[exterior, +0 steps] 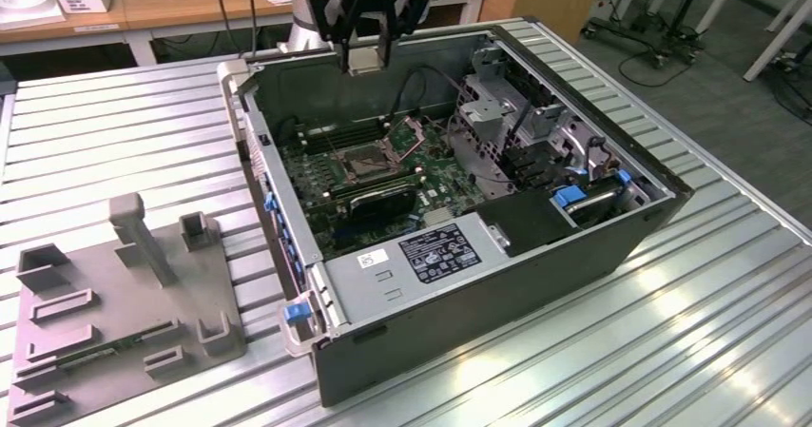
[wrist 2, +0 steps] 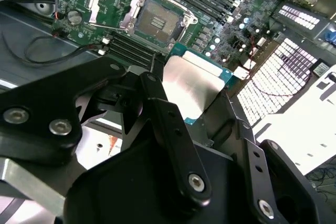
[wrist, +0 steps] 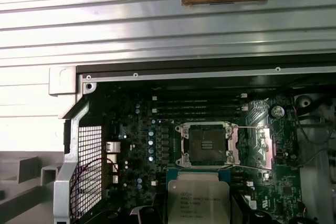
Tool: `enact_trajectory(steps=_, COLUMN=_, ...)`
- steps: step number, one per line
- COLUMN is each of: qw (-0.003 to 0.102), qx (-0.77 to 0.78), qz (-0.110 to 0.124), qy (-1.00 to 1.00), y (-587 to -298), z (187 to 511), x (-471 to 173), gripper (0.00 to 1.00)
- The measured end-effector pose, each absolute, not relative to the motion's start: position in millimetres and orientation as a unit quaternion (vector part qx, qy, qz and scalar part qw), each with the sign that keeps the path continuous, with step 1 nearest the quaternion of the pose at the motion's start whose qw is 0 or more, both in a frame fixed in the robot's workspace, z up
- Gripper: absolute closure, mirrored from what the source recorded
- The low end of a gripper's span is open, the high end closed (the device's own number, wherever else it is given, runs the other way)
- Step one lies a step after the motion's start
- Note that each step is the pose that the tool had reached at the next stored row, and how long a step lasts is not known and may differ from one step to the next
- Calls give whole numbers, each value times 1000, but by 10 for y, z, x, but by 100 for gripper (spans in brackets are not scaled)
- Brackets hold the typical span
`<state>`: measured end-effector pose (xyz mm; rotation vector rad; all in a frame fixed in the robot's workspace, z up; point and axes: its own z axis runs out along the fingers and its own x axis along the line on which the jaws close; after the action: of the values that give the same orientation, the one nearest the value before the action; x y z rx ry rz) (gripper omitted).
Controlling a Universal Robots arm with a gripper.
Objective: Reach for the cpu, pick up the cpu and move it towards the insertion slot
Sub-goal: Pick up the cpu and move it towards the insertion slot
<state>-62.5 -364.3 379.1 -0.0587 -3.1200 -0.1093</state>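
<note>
Cpu (wrist 2: 191, 85) clamped between gripper (wrist 2: 194, 98) fingers, seemingly above insertion slot (wrist 2: 157, 20).

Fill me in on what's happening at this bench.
A robot arm's pincer hangs over an open computer case on a slatted metal table. It holds the cpu by its edges; in both wrist views the chip sits above the motherboard, close to the slot but not in it. The slot's metal bracket is flipped open and the socket is bare. A grey plastic fixture sits beside the case, at the exterior view's left.
</note>
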Motion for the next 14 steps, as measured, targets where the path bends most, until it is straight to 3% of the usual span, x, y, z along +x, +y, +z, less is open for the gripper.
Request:
enact_trajectory(steps=9, qw=9, qx=-19, qz=-35, qy=-999, y=-3639, z=3791, x=-618, gripper=45)
enact_trajectory(steps=14, qw=0, qx=-18, qz=-38, qy=-999, y=-3638, z=3787, x=-615, gripper=45)
